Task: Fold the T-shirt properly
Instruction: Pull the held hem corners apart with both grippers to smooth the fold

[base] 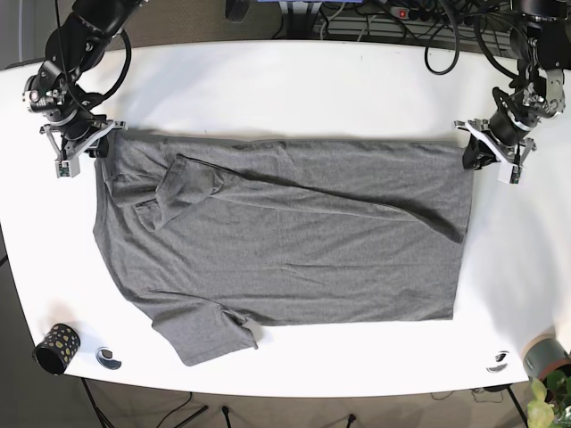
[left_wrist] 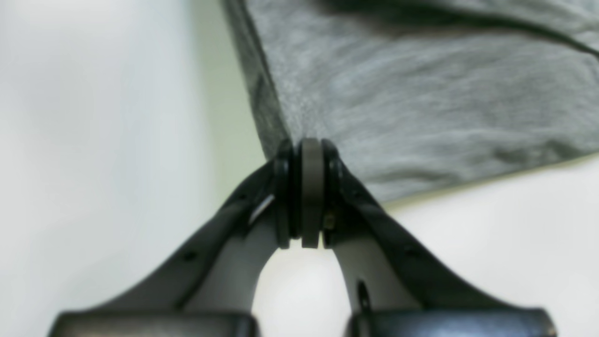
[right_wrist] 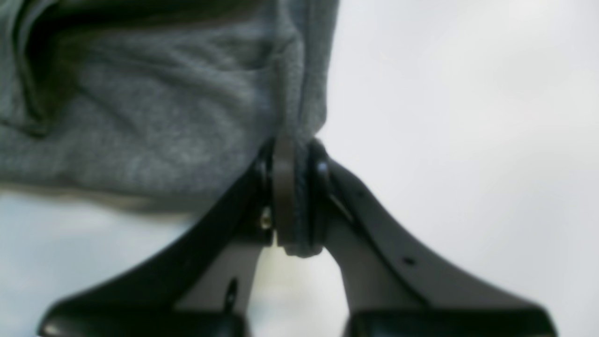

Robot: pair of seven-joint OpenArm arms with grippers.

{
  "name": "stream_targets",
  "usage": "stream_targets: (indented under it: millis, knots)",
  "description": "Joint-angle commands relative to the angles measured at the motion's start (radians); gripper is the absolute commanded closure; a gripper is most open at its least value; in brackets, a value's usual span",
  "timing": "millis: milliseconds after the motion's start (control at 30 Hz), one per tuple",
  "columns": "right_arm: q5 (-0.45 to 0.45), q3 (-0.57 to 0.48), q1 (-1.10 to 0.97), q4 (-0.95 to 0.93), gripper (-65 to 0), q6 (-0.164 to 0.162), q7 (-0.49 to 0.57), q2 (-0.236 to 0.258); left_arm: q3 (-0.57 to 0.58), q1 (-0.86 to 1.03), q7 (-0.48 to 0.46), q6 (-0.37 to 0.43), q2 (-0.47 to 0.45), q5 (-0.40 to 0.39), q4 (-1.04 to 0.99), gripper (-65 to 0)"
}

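A grey T-shirt (base: pixel 294 241) lies spread on the white table (base: pixel 294 85), partly folded, with a sleeve turned in at the upper left and another sleeve sticking out at the lower left. My left gripper (base: pixel 470 153) is shut on the shirt's far right corner; in the left wrist view the gripper (left_wrist: pixel 311 145) pinches the cloth (left_wrist: pixel 421 103) at its corner. My right gripper (base: pixel 100 147) is shut on the far left corner; in the right wrist view the gripper (right_wrist: pixel 290 145) pinches the cloth (right_wrist: pixel 140 117) at a hem edge.
A black dotted cup (base: pixel 55 346) and a small round object (base: pixel 108 358) sit at the front left. Another small round object (base: pixel 498 360) and a potted plant (base: pixel 546 367) are at the front right. Cables (base: pixel 401 18) run along the back edge.
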Motion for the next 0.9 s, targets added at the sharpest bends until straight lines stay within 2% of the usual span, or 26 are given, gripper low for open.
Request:
stream_targets:
  millis: [0,233,300,433,533,867]
  knots:
    - [0.009,0.006,-0.028,0.061,-1.4,0.001,0.009,0.007,-0.04,0.029,-0.021,-0.006,-0.019,-0.013,0.052,-0.6]
    - [0.009,0.006,-0.127,0.155,-1.4,0.001,0.009,-0.019,-0.115,0.135,-0.021,-0.012,-0.021,-0.011,0.094,-0.6]
    - [0.009,0.006,-0.163,0.187,-1.4,0.001,0.009,-0.023,-0.139,0.161,-0.021,-0.061,-0.021,-0.009,0.092,-0.6]
    - [0.009,0.01,-0.195,0.218,-1.4,0.001,0.009,-0.045,-0.181,0.204,-0.021,-0.1,-0.021,-0.008,0.092,-0.6]
    - [0.009,0.06,-0.207,0.253,-1.4,0.001,0.009,-0.059,-0.201,0.222,-0.021,-0.101,-0.021,-0.006,0.091,-0.6]
    - [0.009,0.072,-0.286,0.324,-1.4,0.001,-0.045,-0.083,-0.266,0.337,-0.021,-0.101,-0.021,-0.006,0.145,-0.6]
